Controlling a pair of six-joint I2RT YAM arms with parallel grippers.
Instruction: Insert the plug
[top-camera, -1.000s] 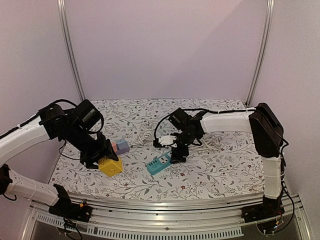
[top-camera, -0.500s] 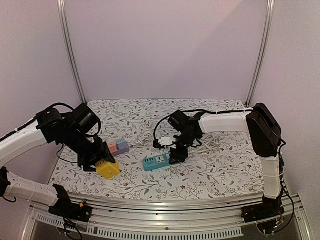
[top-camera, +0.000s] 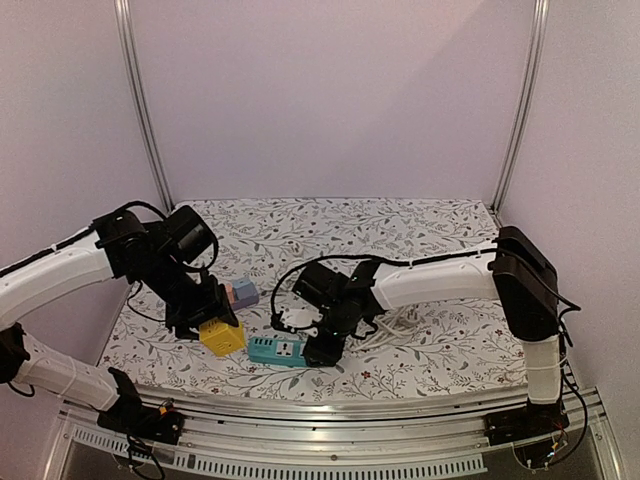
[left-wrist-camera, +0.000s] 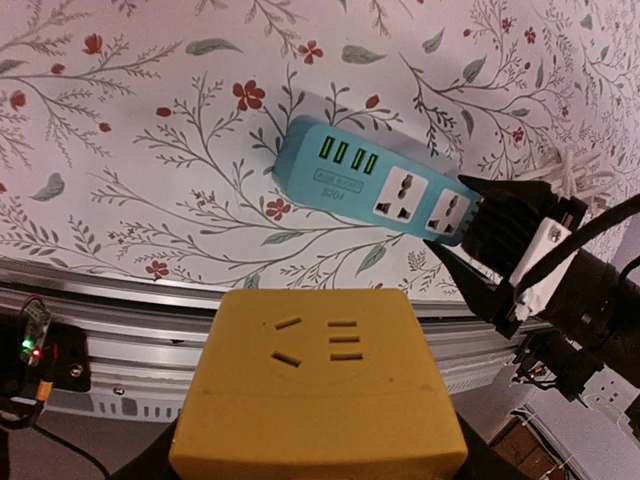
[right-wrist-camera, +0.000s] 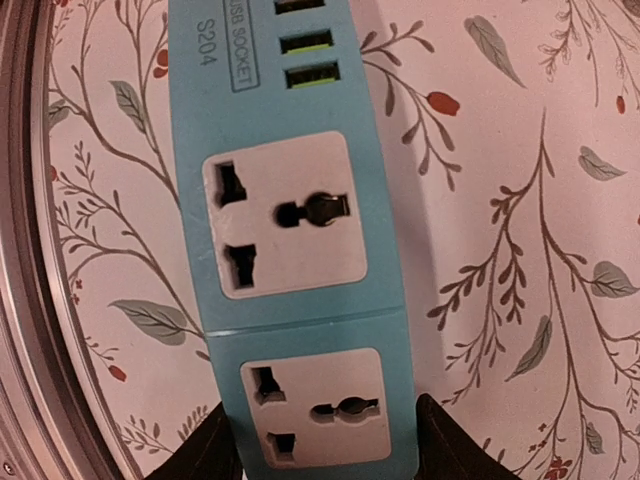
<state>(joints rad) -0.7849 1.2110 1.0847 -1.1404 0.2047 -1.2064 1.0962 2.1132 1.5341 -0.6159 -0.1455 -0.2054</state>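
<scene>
A teal power strip (top-camera: 278, 349) with two universal sockets and green USB ports lies flat near the table's front edge. It also shows in the left wrist view (left-wrist-camera: 375, 185) and fills the right wrist view (right-wrist-camera: 290, 230). My right gripper (top-camera: 318, 350) (right-wrist-camera: 325, 445) is shut on its right end, one finger on each long side. My left gripper (top-camera: 212, 322) is shut on a yellow socket cube (top-camera: 222, 337) (left-wrist-camera: 318, 390), held just left of the strip with its slotted face showing. I cannot pick out the plug itself. A white cord bundle (top-camera: 405, 320) lies by the right arm.
Pink and lavender blocks (top-camera: 240, 293) sit just behind the yellow cube. A small white object (top-camera: 293, 243) lies further back on the floral mat. A black cable (top-camera: 280, 300) loops from the right arm. The metal front rail (top-camera: 330, 410) runs close below the strip.
My right gripper has closed on the teal strip and carried it left and toward the front edge, turning it flat. The left arm with the yellow cube has barely shifted.
</scene>
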